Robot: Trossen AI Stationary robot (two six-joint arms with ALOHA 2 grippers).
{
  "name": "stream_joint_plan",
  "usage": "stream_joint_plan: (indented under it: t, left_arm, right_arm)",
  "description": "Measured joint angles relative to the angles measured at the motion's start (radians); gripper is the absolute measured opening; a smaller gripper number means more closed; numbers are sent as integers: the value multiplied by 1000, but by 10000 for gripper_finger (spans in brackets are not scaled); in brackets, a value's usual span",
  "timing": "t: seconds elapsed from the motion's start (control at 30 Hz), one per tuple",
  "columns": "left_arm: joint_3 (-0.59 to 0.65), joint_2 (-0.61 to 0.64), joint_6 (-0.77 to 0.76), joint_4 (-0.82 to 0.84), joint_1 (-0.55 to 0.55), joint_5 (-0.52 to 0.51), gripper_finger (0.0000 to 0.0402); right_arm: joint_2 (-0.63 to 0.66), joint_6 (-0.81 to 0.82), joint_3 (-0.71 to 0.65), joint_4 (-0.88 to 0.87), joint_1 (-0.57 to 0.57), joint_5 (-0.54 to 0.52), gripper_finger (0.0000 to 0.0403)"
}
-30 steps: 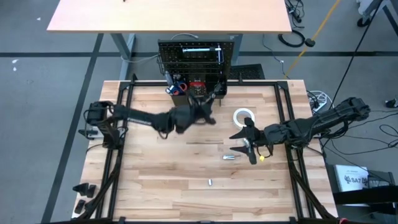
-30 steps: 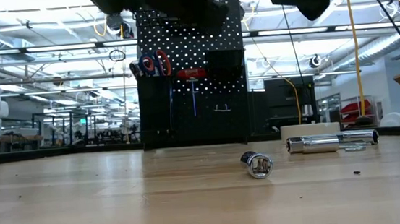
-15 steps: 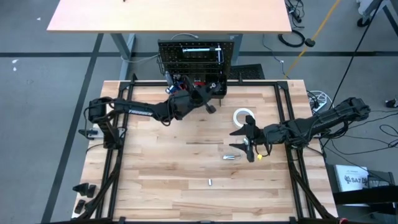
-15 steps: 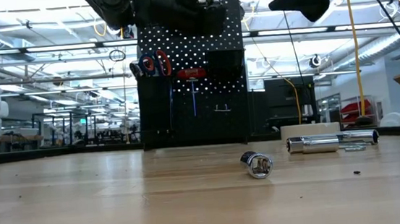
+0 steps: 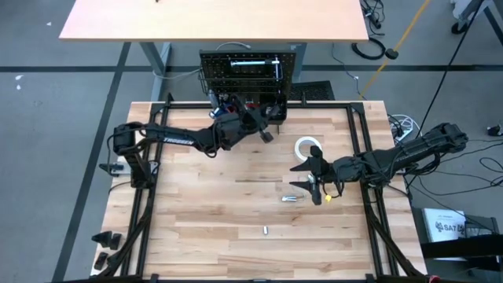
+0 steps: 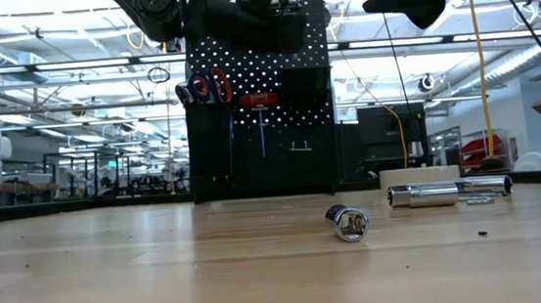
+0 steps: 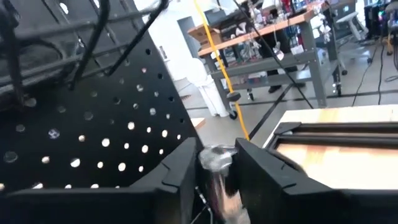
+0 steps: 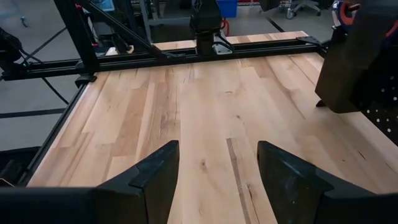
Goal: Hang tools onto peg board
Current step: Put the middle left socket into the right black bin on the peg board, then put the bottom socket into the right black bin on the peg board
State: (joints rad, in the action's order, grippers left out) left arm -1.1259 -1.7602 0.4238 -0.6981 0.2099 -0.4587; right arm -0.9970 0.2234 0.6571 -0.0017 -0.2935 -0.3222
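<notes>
The black peg board (image 6: 261, 103) stands upright at the table's far edge, also in the high view (image 5: 247, 67). Red-and-blue-handled scissors (image 6: 204, 87) and a red screwdriver (image 6: 259, 100) hang on it. My left gripper (image 5: 263, 126) is level, high up against the board's front, and opening to let go of a silver ratchet (image 7: 215, 160). My right gripper (image 8: 217, 168) hovers open with nothing between its fingers over the table's right middle (image 5: 314, 185). A silver cylindrical tool (image 6: 449, 191), a small socket (image 6: 348, 222) and a white tape roll (image 5: 308, 148) lie on the table. My left gripper is releasing the silver ratchet just below its rounded head (image 7: 217, 180) from between its two fingers. The fingers (image 7: 180, 174) come level from the table's left side toward the peg board. The ratchet stands about upright between the fingers, head up, well above the table and close before the board's holes.
Black frame rails (image 5: 149, 157) run along the table's left and right sides. Bare wood (image 5: 204, 220) lies on the near and left parts. A second, tan table (image 5: 212, 20) stands beyond the board. Cables lie on the floor at the right.
My left gripper has swung from the table's middle toward the far edge, up to the peg board, rolling as it went. It has then kept almost still. My right gripper has stayed in place.
</notes>
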Motion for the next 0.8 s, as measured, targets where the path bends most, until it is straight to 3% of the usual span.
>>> stream_joint_plan:
  t: [0.2,0.43,0.57,0.8]
  left_arm:
    - [0,-12,-1,8,9,0,147]
    - [0,-12,0,-1,-10,-35,152]
    - [0,-4,47,-1,-62,-35,153]
    - [4,29,206,99,-222,-150,153]
  right_arm:
    - [0,3,0,1,0,2,208]
    - [0,9,0,-9,0,7,208]
    - [0,47,0,-62,-1,14,208]
    - [-17,111,0,-135,-5,15,208]
